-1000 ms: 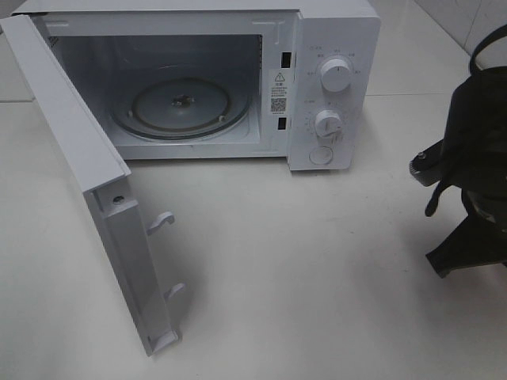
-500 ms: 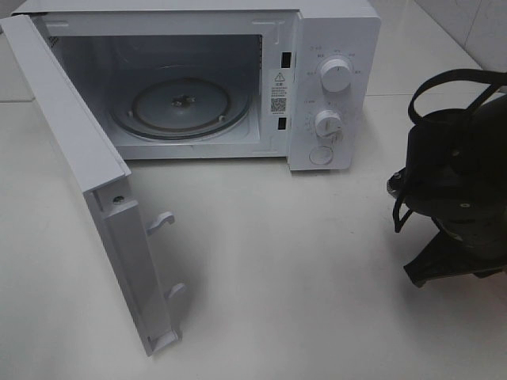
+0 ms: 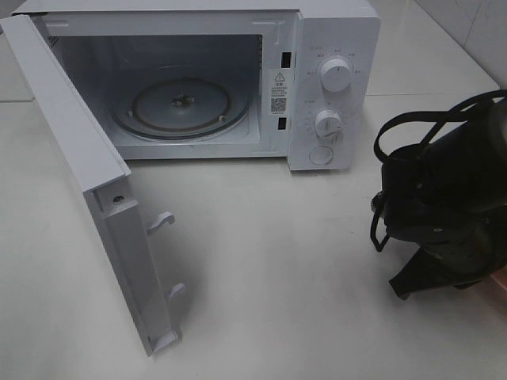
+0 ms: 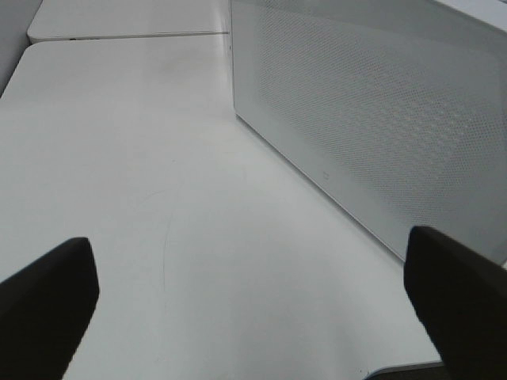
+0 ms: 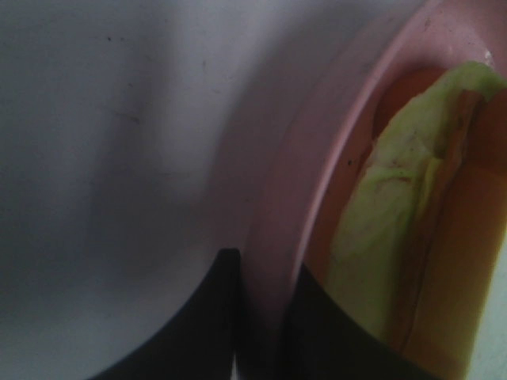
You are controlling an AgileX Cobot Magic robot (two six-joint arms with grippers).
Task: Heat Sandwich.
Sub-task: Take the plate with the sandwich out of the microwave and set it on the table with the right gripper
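Sandwich (image 5: 412, 237): lies on the pink plate (image 5: 309, 206), just inside the rim that the right gripper's fingers straddle; pale green filling and orange-brown crust show in the right wrist view.
Right gripper (image 5: 261, 317): its two dark fingers sit one on each side of the plate's rim, one on the outside and one on the inside beside the sandwich, pressed close against it, so the jaws are clamped on the rim.
Plate: pink and round, its edge running away from the fingers; in the high view only a pink sliver shows under the black arm (image 3: 444, 214) at the right edge.
Table (image 3: 301, 277): white, bare on the outer side of the right fingers.
Left gripper (image 4: 253, 317): jaws wide apart, nothing between them but white tabletop; both dark fingertips sit at the edges of the left wrist view.
Microwave (image 3: 333, 87): white, beyond both grippers; its perforated open door stands ahead of the left jaws and to one side.
Door (image 3: 87, 174): swung fully open toward the front.
Turntable (image 3: 182, 107): glass, bare, inside the cavity.
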